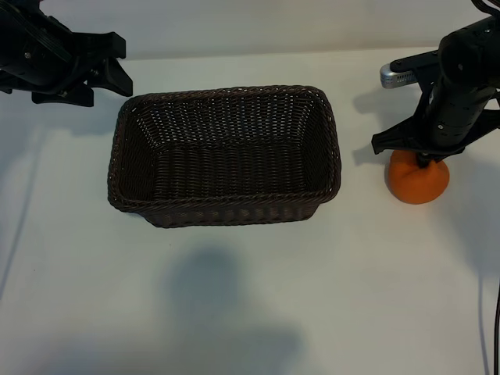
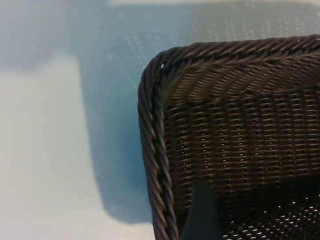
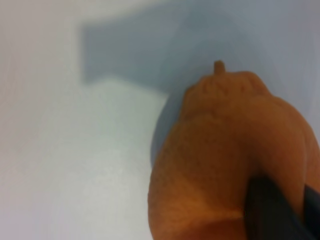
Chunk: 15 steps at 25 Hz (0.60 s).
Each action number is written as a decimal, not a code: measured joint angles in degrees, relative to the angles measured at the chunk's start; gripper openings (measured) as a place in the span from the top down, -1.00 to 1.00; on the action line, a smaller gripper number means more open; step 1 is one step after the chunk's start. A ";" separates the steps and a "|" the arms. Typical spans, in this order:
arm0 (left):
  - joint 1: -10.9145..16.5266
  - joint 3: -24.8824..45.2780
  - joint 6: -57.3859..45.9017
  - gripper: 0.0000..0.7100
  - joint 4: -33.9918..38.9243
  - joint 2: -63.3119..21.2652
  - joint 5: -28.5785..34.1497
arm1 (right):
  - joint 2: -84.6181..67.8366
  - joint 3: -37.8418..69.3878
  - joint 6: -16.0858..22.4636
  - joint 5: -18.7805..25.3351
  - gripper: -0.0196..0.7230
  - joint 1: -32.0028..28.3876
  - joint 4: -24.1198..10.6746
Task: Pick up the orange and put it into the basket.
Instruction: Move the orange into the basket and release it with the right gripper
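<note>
The orange (image 1: pixel 419 181) is a small lumpy ball lying on the white table to the right of the basket (image 1: pixel 225 205). My right gripper (image 1: pixel 426 160) comes down onto its top, shut on the soft fruit. In the right wrist view the orange (image 3: pixel 220 160) takes up the lower right of the picture, creased where a dark finger (image 3: pixel 272 210) presses into it. The basket, dark-brown wicker, stands empty in the middle of the table. My left gripper (image 1: pixel 117 64) hangs open at the basket's far left corner, holding nothing. One of its fingers (image 2: pixel 200 215) shows over the basket rim (image 2: pixel 155 165).
The white table (image 1: pixel 250 312) stretches wide in front of the basket, with a soft shadow on it. A strip of bare table lies between the basket's right wall and the orange. A cable (image 1: pixel 497 328) runs along the right edge.
</note>
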 joint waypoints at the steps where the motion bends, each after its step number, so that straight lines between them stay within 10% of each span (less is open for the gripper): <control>1: 0.00 0.00 0.00 -0.66 0.00 0.00 0.00 | 0.00 0.00 0.00 0.12 0.82 0.00 -0.06; 15: 0.00 0.00 0.13 -0.66 0.00 0.00 0.33 | -5.25 -1.20 -0.53 3.91 0.82 0.00 -0.70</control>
